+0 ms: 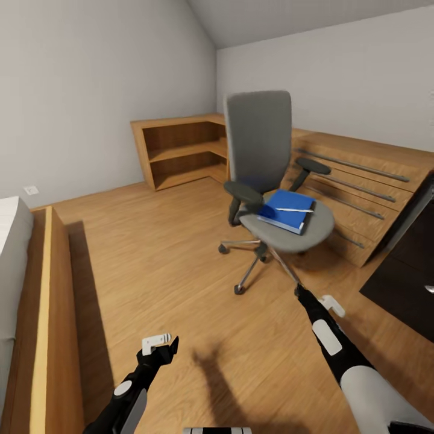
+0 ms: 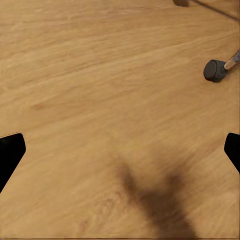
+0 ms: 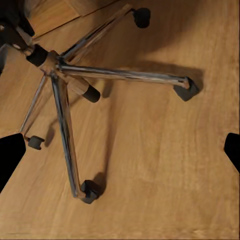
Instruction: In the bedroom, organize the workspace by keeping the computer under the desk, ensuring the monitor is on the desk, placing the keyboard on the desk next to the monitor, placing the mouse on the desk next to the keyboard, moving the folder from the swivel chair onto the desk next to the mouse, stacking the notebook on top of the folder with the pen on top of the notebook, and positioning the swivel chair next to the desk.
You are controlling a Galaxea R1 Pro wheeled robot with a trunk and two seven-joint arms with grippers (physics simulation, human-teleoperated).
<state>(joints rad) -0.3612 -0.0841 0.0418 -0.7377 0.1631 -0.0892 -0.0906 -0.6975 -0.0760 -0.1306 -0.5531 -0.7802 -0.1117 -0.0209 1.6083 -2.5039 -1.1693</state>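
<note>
On the grey swivel chair (image 1: 265,181) seat lies the blue folder (image 1: 283,212) with what seems the pen (image 1: 294,210) atop, both empty grippers, left gripper (image 2: 120,150) and right gripper (image 3: 120,150), spread wide above the floor (image 1: 163,259).

Chrome star base of the swivel chair (image 3: 65,75) on wooden floor (image 3: 165,165), black fingertips (image 3: 10,155) wide apart

The desk (image 1: 405,265) is cut off at the head view's right edge — the notebook under the pen (image 1: 293,210) in full view.
</note>
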